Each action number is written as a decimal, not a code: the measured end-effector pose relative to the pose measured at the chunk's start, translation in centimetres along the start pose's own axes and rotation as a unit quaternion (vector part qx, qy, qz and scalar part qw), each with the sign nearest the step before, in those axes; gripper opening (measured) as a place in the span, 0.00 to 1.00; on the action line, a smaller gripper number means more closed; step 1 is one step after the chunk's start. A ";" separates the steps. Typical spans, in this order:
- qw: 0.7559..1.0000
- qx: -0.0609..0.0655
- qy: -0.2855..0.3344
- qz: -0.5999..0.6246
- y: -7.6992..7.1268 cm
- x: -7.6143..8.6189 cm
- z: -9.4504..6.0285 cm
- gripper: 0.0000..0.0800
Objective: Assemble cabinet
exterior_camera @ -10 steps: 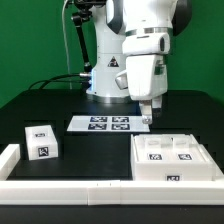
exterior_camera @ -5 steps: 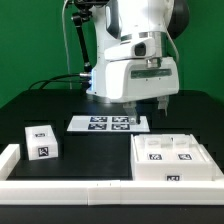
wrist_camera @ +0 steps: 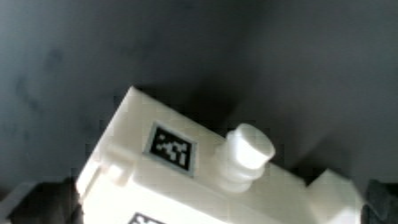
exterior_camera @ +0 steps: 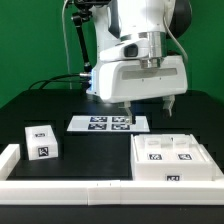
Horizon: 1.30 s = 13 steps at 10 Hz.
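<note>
**Hovering gripper, cabinet at lower right**

At the lower left of the exterior view, a small white drawer block [exterior_camera: 40, 141] sits on the black table [exterior_camera: 30, 110]. It lies just inside the low white border rail [exterior_camera: 70, 187] that runs along the frame's bottom edge. Near the centre the marker board [exterior_camera: 108, 123] lies flat. In the upper middle the white arm [exterior_camera: 140, 25] hangs its gripper [exterior_camera: 147, 106] above the table, turned broadside. Its fingers [exterior_camera: 168, 101] look spread, with nothing between them. At the lower right rests the cabinet [exterior_camera: 142, 165], a wide white shell with tags on its top face, apart from the gripper. The wrist view shows a white tagged part [wrist_camera: 125, 150] bearing a round peg [wrist_camera: 249, 152]. Whether that part is the cabinet cannot be told.
</note>
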<state>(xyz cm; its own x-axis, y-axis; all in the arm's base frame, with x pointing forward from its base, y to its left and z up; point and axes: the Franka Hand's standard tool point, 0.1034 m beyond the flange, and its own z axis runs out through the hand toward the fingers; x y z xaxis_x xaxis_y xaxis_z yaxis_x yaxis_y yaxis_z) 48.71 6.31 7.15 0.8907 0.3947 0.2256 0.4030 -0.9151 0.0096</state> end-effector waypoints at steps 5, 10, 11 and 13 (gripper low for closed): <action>0.983 0.008 -0.015 0.181 -1.1 -0.2 0.8 1.00; 0.984 0.012 -0.014 0.177 -0.7 0.0 4.0 1.00; 0.984 0.013 -0.016 0.177 -0.8 -0.1 4.4 1.00; 0.984 0.013 -0.008 0.175 -0.6 0.2 5.9 1.00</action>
<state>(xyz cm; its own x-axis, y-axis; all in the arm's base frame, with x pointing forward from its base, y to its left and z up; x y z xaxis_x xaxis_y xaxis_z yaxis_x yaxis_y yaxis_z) 49.90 7.43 1.45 0.9791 0.0569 0.1952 0.0758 -0.9930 -0.0904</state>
